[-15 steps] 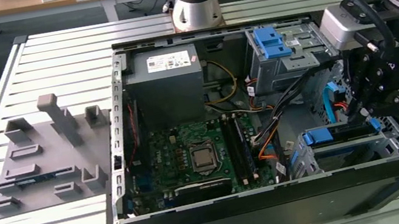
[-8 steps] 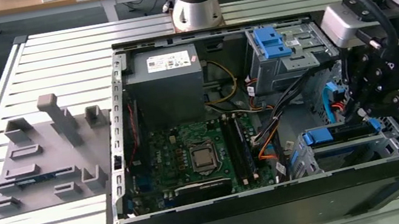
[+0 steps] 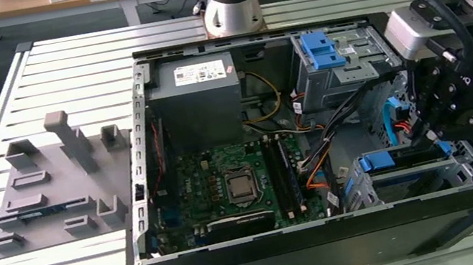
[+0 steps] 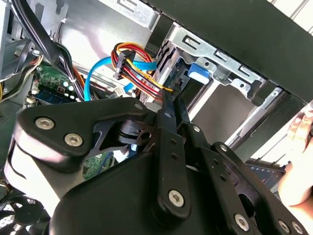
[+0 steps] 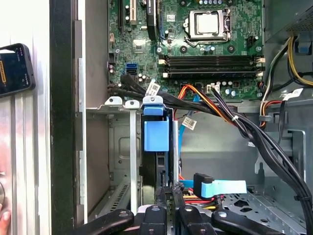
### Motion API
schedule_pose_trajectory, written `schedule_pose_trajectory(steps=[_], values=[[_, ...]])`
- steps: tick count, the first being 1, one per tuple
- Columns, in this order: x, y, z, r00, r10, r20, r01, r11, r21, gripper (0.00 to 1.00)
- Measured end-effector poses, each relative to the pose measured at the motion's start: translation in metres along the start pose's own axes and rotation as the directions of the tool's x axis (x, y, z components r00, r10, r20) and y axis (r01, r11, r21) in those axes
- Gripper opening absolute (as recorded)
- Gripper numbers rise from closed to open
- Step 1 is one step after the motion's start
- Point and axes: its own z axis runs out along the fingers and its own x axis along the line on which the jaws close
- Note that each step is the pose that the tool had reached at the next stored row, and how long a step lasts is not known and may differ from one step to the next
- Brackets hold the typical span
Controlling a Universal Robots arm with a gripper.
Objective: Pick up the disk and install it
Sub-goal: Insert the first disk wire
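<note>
The disk (image 3: 387,159) stands on edge in the metal drive cage (image 3: 462,169) at the case's corner on the exterior view's right. Its blue carrier tab (image 5: 155,134) faces the motherboard in the first wrist view, with the dark drive edge behind it. In the second wrist view the blue tab (image 4: 198,73) sits deep in the cage. My gripper (image 3: 421,138) hangs just above the disk's cable end, beside the red and blue cables (image 4: 134,66). Its two thin fingers (image 4: 168,110) lie almost together, and nothing shows between them. The fingertips (image 5: 165,193) sit level with the disk's rear edge.
The open case holds a grey power supply (image 3: 199,84), the motherboard (image 3: 231,184), and an upper cage with a blue latch (image 3: 324,51). Black cable bundles (image 5: 254,142) run past the cage. A grey fixture plate (image 3: 56,186) lies beside the case. A person's hand (image 4: 298,161) rests outside the case wall.
</note>
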Motion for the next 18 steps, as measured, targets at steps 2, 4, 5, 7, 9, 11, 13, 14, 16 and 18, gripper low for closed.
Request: schedule_pose_trajectory(steps=[2, 4, 5, 7, 9, 11, 13, 14, 16, 18], values=[[0.0001, -0.0001, 0.0006, 1.0, 0.0, 0.0001, 0.0, 1.0, -0.0013, 0.16], [0.0005, -0.0003, 0.0009, 1.0, 0.0, 0.0001, 0.0, 1.0, -0.0028, 0.16], [0.0007, -0.0008, 0.0011, 1.0, 0.0, 0.0001, 0.0, 1.0, -0.0037, 0.16], [0.0009, -0.0018, 0.0015, 1.0, 0.0, 0.0002, 0.0, 1.0, -0.0058, 0.16], [0.001, -0.0024, 0.0016, 1.0, 0.0, -0.0001, 0.0, 1.0, -0.008, 0.16], [0.0011, -0.0029, 0.0019, 1.0, 0.0, -0.0003, 0.0, 0.9999, -0.0104, 0.16], [0.0011, -0.0036, 0.002, 1.0, 0.0, -0.0004, 0.0, 0.9999, -0.0131, 0.16], [0.0014, -0.0044, 0.0022, 1.0, 0.0, -0.0005, 0.0, 0.9999, -0.0161, 0.16], [0.0014, -0.0044, 0.002, 1.0, 0.0, -0.0003, 0.0, 0.9999, -0.0165, 0.16], [0.0015, -0.0044, 0.0011, 1.0, 0.0, 0.0003, 0.0, 0.9999, -0.0166, 0.16]])
